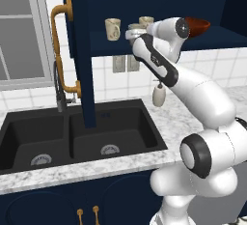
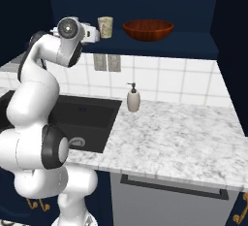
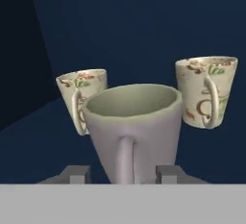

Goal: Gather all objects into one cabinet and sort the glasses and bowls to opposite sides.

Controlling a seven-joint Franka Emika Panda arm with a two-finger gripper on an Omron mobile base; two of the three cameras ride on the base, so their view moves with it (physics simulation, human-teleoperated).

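The mug (image 3: 132,131) is plain grey-beige, wide-mouthed and tapering downward, its handle turned straight toward the hand camera. It stands upright on the navy shelf (image 3: 202,141) inside the cabinet (image 1: 79,50), whose door hangs open over the sink (image 1: 72,137).

The gripper (image 3: 122,175) sits at the mug's base, one fingertip at 7 o'clock and the other at 5 o'clock of it. The jaws stand partly apart with the mug between them; whether the pads touch its sides cannot be told.

Behind the mug stand two cream cups with brown swirls: one (image 3: 79,95) at its 10 o'clock, the mug's rim overlapping it, the other (image 3: 207,91) at 2 o'clock, a narrow gap off.

In the right base view the red-brown bowl (image 2: 148,29) sits well apart, at 3 o'clock along the shelf, with a cream cup between.
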